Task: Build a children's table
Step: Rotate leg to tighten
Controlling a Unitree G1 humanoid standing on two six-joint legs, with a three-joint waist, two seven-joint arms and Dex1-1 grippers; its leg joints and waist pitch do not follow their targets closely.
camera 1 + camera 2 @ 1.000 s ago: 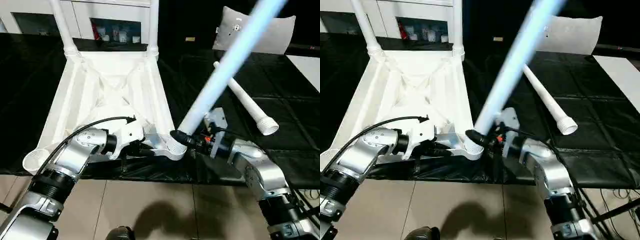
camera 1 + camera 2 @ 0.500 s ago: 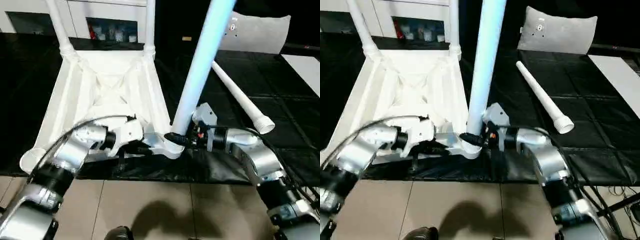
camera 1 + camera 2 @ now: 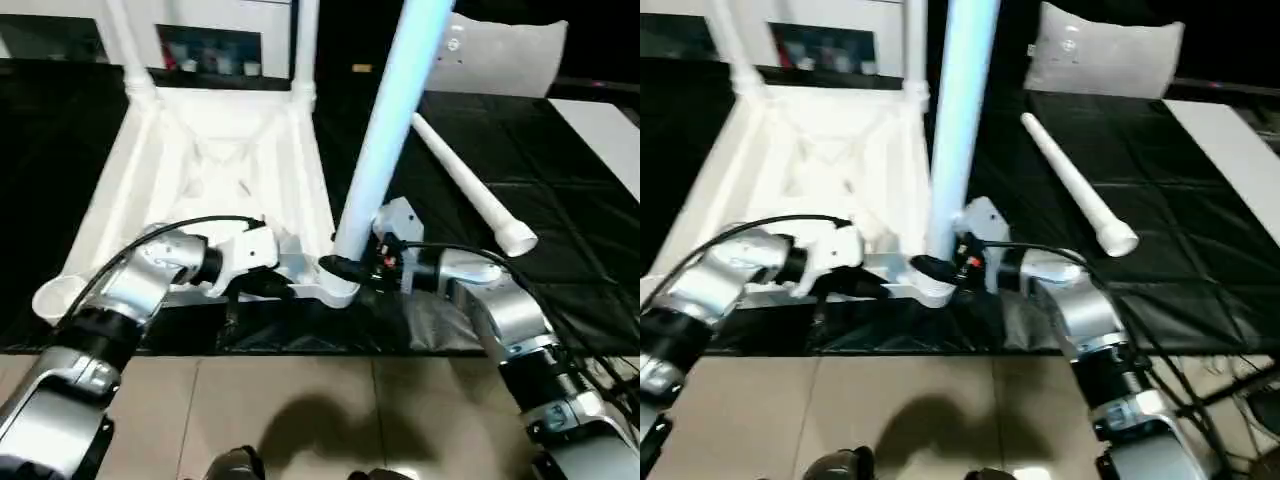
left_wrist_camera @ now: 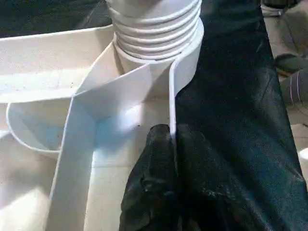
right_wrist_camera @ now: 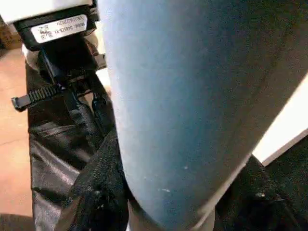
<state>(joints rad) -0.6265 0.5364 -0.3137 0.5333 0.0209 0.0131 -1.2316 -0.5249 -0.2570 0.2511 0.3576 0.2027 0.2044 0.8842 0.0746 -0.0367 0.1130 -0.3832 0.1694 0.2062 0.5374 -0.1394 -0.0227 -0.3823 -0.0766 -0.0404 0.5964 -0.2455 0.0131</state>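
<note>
The white children's table top (image 3: 210, 160) lies upside down on the black work table, ribbed underside up. Two legs (image 3: 305, 40) stand in its far corner sockets. My right gripper (image 3: 345, 268) is shut on a third leg (image 3: 385, 130) just above its collar; this leg stands nearly upright in the near right socket. The threaded collar (image 4: 154, 24) sits in that socket. My left gripper (image 4: 172, 132) is shut on the top's thin rim wall (image 4: 172, 96) right beside that socket. A fourth leg (image 3: 465, 185) lies loose on the black cover to the right. The near left socket (image 3: 55, 295) holds nothing.
A white glass-door cabinet (image 3: 200, 20) stands behind the work table. A white cushion-like bag (image 3: 510, 55) sits at the back right, and a white surface (image 3: 600, 125) at the far right. The work table's front edge (image 3: 300, 345) drops to a tiled floor.
The held leg has swung from a strong lean to the right to nearly upright over the near right socket. My left gripper keeps its hold on the rim. The camera has shifted slightly.
</note>
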